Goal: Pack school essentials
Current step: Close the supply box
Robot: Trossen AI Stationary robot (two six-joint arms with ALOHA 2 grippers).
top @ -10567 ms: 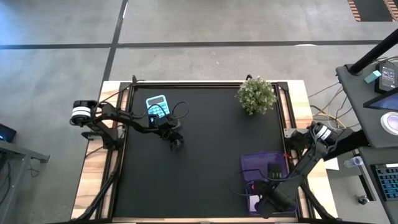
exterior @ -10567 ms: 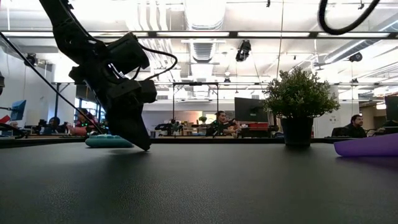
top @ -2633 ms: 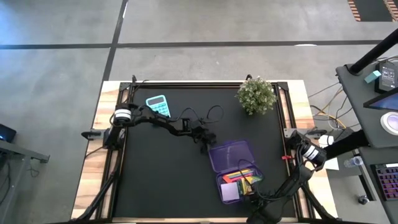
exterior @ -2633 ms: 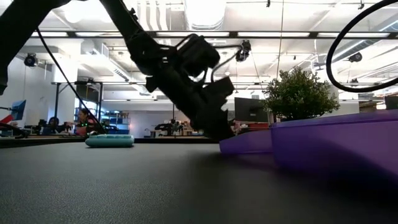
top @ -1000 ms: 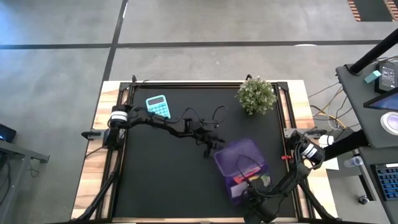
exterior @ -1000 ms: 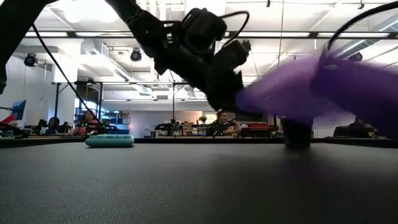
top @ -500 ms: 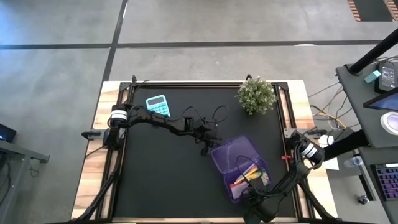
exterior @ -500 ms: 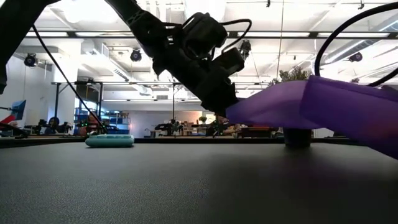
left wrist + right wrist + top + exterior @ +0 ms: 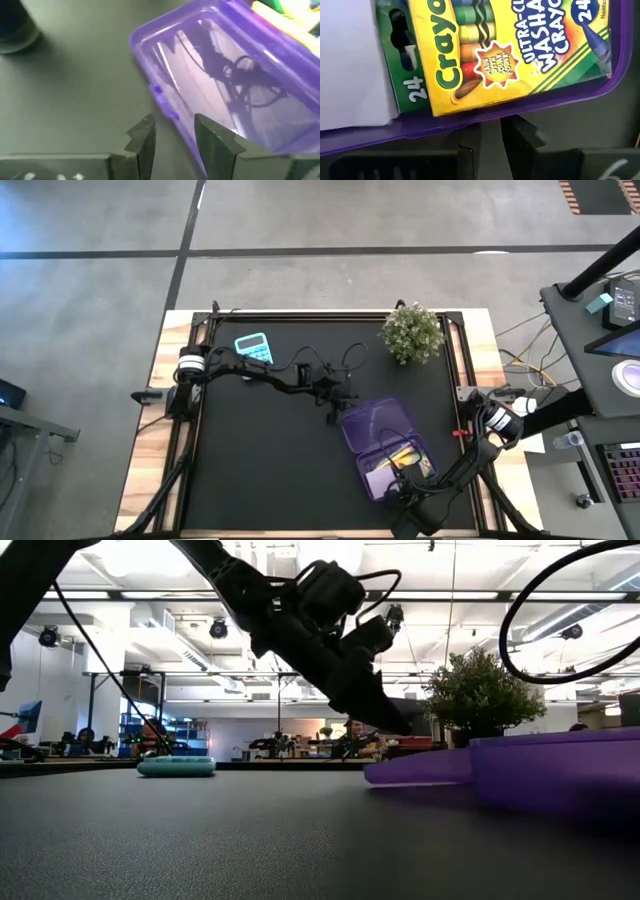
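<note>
Crayons first: your yellow cardboard crayon box [image 9: 510, 55] lies inside the translucent purple plastic case [image 9: 385, 448], beside a white square note pad [image 9: 347, 65], near the right front of the black counter [image 9: 260, 470]. Your right end effector [image 9: 492, 142] is open just outside the case's front rim. Your left end effector [image 9: 172, 142] sits at the open lid's edge, fingers slightly spread around a small purple latch tab. A teal calculator [image 9: 253, 350] and green potted plant [image 9: 411, 333] stand well apart.

Purple case [image 9: 560, 775] running off right edge in low view, contents hiding behind wall. Crayon box [image 9: 510, 50] getting cropped in right wrist view, note pad [image 9: 347, 65] too. Pens too small to tell apart in high view.
</note>
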